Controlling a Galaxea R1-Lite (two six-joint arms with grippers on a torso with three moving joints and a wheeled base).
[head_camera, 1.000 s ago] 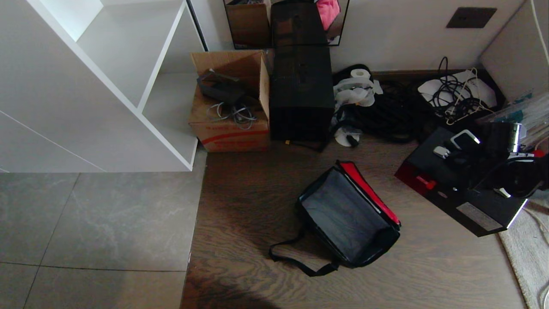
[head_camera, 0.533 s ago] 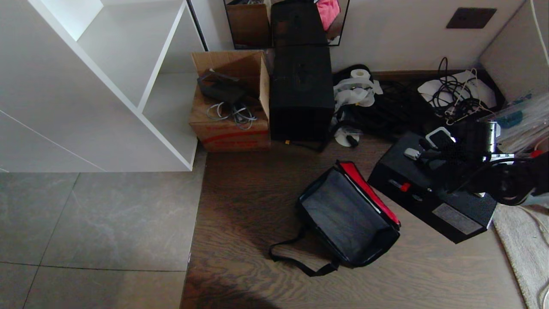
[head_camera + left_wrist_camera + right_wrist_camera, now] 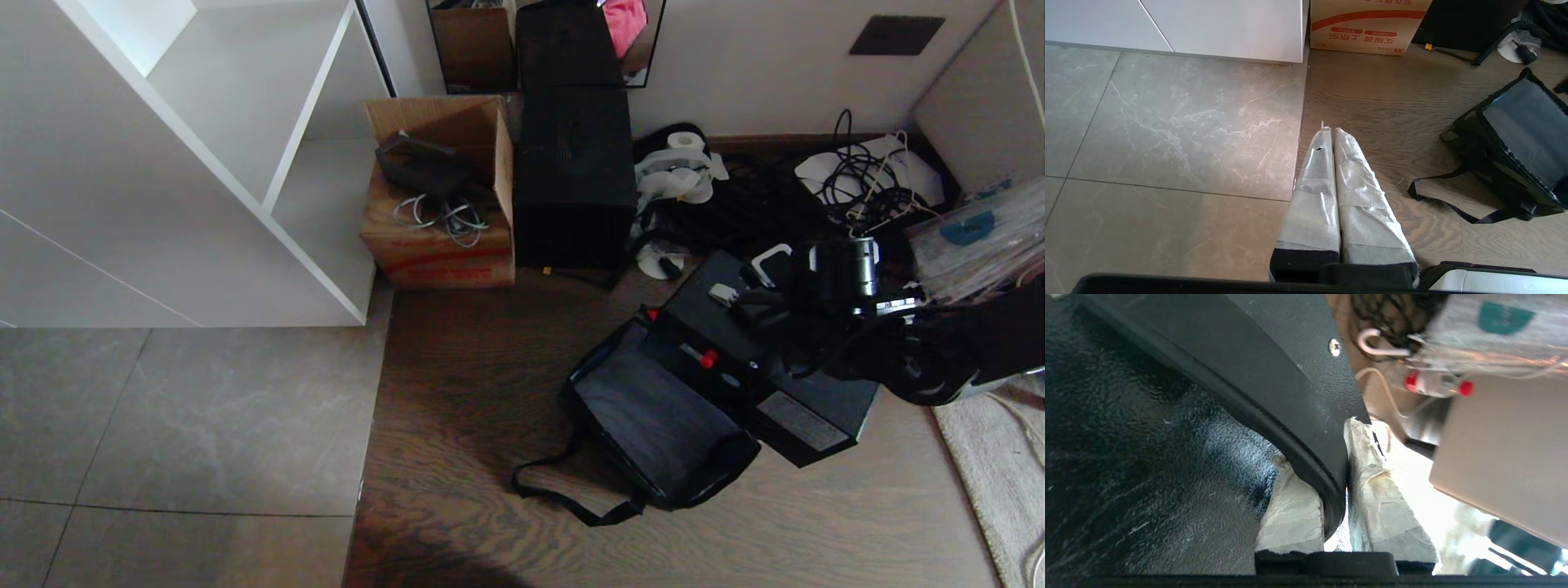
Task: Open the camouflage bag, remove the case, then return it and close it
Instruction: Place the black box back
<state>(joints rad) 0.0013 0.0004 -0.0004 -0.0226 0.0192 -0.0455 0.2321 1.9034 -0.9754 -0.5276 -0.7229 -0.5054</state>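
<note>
the camouflage bag (image 3: 658, 425) lay open on the floor; at its two o'clock the right gripper (image 3: 1336, 486), clamped on the handle (image 3: 1274, 416), held the case (image 3: 759, 367) aloft; reinsertion and closing remained.

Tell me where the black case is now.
In the head view, the case hangs from the right hand, right of centre, overlapping the far edge of the open camouflage bag.

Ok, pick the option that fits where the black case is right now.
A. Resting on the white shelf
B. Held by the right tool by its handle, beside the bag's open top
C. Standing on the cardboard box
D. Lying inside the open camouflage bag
B: the right tool is shut on the handle of the case, which hangs at the edge of the camouflage bag, whose grey interior shows empty.
</note>
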